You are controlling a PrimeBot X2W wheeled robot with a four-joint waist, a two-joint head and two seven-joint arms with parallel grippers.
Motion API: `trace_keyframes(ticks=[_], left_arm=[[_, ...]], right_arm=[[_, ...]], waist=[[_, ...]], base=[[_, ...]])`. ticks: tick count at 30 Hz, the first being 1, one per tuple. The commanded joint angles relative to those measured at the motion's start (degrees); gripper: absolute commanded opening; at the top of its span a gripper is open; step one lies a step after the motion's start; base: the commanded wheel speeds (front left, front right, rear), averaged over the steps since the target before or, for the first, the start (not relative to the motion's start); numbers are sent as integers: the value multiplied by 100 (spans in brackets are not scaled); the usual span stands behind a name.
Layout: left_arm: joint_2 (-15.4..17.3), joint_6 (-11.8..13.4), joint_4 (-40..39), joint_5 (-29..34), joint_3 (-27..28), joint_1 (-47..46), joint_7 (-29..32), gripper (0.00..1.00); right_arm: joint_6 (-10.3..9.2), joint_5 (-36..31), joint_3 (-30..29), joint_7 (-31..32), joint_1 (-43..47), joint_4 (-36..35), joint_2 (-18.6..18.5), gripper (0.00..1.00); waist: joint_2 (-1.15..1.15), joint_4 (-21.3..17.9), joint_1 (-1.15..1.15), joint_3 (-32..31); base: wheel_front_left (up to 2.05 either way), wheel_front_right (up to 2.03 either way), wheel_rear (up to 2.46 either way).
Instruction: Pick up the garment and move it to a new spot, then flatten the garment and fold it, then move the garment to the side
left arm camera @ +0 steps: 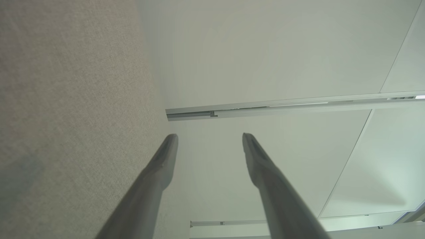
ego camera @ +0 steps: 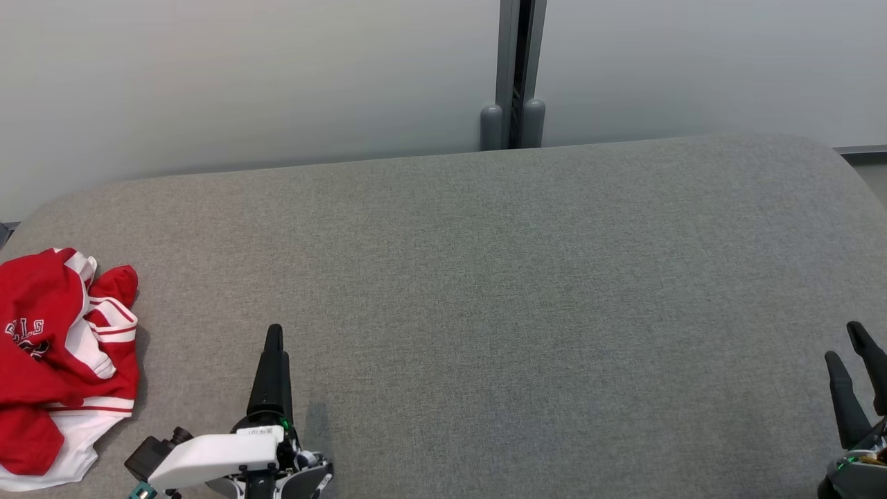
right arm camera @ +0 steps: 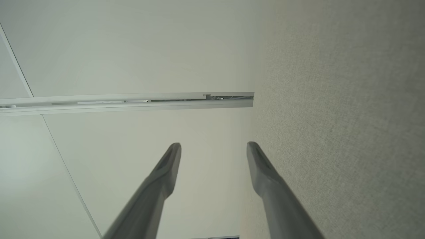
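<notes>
Crumpled red-and-white garment (ego camera: 62, 360) at the near left edge of the grey padded surface (ego camera: 485, 277); left gripper (left arm camera: 210, 136) and right gripper (right arm camera: 213, 144) both spread, holding nothing

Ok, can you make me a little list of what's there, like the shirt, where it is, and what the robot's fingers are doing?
thing: garment, red and white, crumpled
where: left end of the grey surface
left fingers: open, empty, beside the garment, not touching it
right fingers: open, empty, at the far right
job so far: garment not picked up yet
</notes>
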Motion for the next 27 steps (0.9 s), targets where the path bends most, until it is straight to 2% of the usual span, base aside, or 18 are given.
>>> trace_keyframes(ticks=[1,5,10,27], left_arm=[[14,-2,-125,-14,75,-236,41,100],[49,-2,-145,116,100,-296,14,100],[149,-3,-159,625,100,-420,-49,100],[220,115,-621,3316,449,-620,-53,100]], right_arm=[[1,-101,90,-131,-178,-149,-119,100],[1,-270,241,-321,-204,-195,-172,100],[1,-724,497,-614,-259,-307,-292,100],[1,-3148,1214,-1385,-363,-1037,-570,100]], waist=[[0,-1,0,1],[0,-2,0,2],[0,-6,0,2],[0,-19,0,-20]], base=[[0,0,0],[0,0,0],[0,0,0],[0,0,0]])
